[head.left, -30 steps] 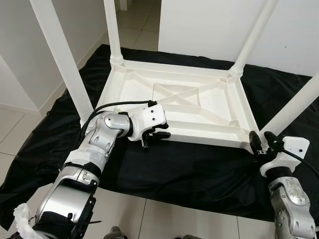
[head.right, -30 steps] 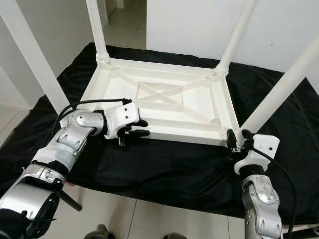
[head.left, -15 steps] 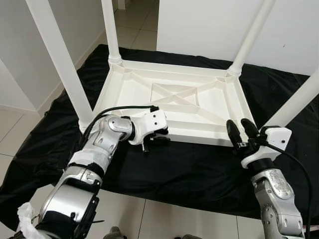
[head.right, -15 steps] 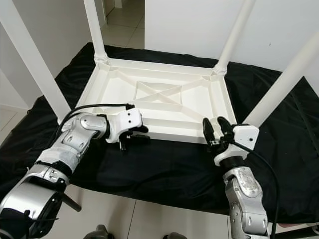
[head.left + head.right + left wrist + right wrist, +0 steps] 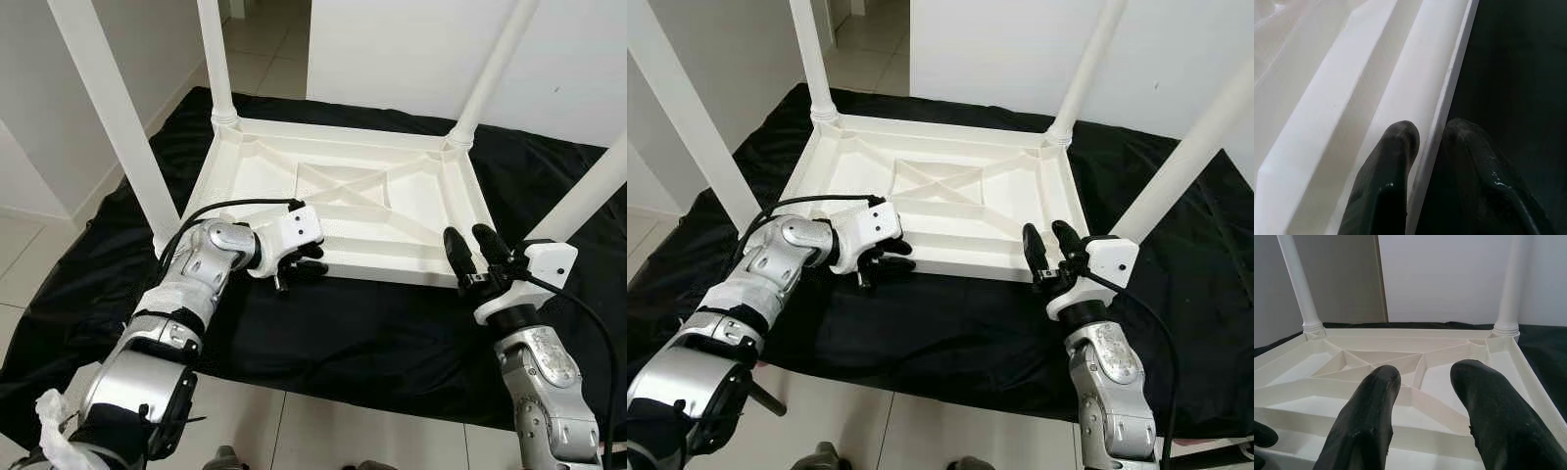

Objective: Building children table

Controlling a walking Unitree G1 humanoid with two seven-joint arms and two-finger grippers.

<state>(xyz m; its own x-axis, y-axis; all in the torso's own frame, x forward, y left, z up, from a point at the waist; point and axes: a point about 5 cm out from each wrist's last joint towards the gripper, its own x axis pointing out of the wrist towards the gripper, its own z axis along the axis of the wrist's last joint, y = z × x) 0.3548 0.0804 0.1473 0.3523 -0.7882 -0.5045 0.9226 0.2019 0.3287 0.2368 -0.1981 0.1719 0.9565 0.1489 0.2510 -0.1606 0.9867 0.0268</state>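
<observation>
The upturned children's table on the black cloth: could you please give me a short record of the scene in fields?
table: white plastic children's table lying upside down, four legs pointing up
surface: black cloth spread over a work table
left claw: at the table's near rim, fingers either side of the rim's thin edge
right claw: open, raised beside the near right corner, holding nothing
near right leg: fitted, apart from the right claw

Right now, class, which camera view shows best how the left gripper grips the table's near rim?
The left wrist view: the left gripper has one finger on each side of the white rim. Both eye views show it at the near rim, fingers partly hidden. The right wrist view shows just fingertips.
</observation>
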